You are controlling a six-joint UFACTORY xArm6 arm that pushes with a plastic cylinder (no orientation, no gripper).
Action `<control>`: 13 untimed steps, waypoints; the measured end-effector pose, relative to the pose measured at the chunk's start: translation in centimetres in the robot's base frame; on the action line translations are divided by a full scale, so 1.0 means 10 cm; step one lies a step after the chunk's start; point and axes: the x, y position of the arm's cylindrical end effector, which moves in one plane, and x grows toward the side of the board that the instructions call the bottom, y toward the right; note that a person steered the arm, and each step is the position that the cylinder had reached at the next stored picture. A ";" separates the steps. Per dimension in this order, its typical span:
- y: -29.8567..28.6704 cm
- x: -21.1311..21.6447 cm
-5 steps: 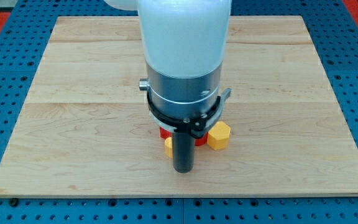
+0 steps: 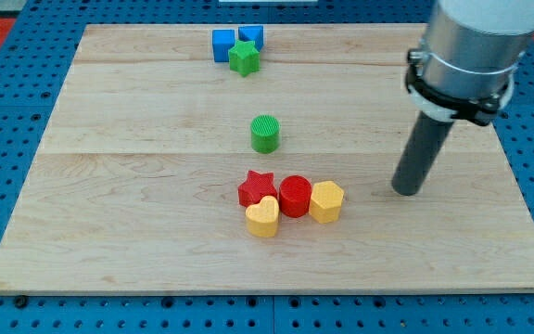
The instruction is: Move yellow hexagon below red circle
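Observation:
The yellow hexagon (image 2: 326, 201) lies on the wooden board, touching the right side of the red circle (image 2: 295, 196). A red star (image 2: 257, 188) sits to the left of the circle, and a yellow heart (image 2: 262, 217) lies below the star, touching it. My tip (image 2: 406, 192) rests on the board to the right of the yellow hexagon, apart from it by about one and a half block widths.
A green cylinder (image 2: 265, 134) stands above the cluster near the board's middle. A green star (image 2: 243, 58) and two blue blocks (image 2: 222, 44) sit near the top edge. The wooden board (image 2: 109, 186) lies on a blue pegboard.
The arm has moved from over the cluster to the view's right. The blocks it hid now show. The yellow hexagon has not moved.

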 end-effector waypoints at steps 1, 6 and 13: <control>-0.25 0.00; -0.34 0.32; -0.41 0.67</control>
